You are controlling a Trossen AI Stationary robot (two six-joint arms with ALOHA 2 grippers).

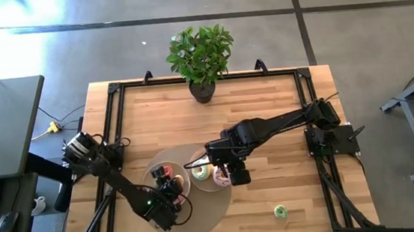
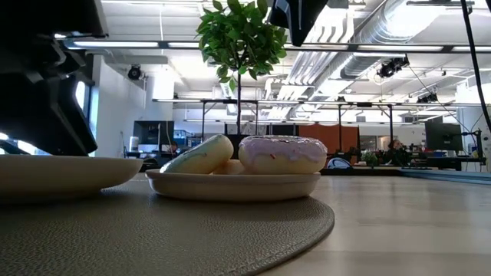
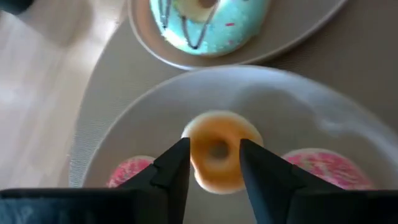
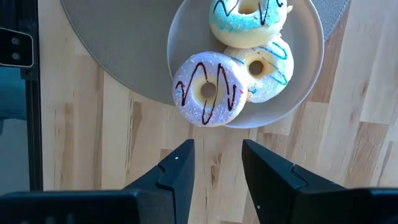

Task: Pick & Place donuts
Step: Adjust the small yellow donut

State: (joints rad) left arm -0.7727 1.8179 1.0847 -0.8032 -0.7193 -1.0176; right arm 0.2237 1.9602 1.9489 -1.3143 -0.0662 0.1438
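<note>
My left gripper (image 3: 214,149) is low over the left beige plate (image 3: 298,106), part open above a yellow mini donut (image 3: 217,127). Two pink mini donuts (image 3: 130,171) (image 3: 323,168) lie on that plate on either side. The right plate (image 4: 308,74) holds three larger donuts: a lilac-white one with dark drizzle (image 4: 208,90) at its rim, a blue-iced one (image 4: 249,15) and a cream one (image 4: 264,68). My right gripper (image 4: 217,149) is open and empty above bare wood on that plate's right side. A green mini donut (image 1: 280,212) lies on the table near the front edge. My left gripper does not hold the yellow mini donut yet. The fingers come from above, pointing down. The donut lies flat, its hole up, at the plate's surface. It rests on the plate.
Both plates sit on a round grey mat (image 1: 200,214). A potted plant (image 1: 200,56) stands at the table's far edge. A black frame (image 1: 113,117) runs along the table's sides. Bare wood lies to the right of the mat.
</note>
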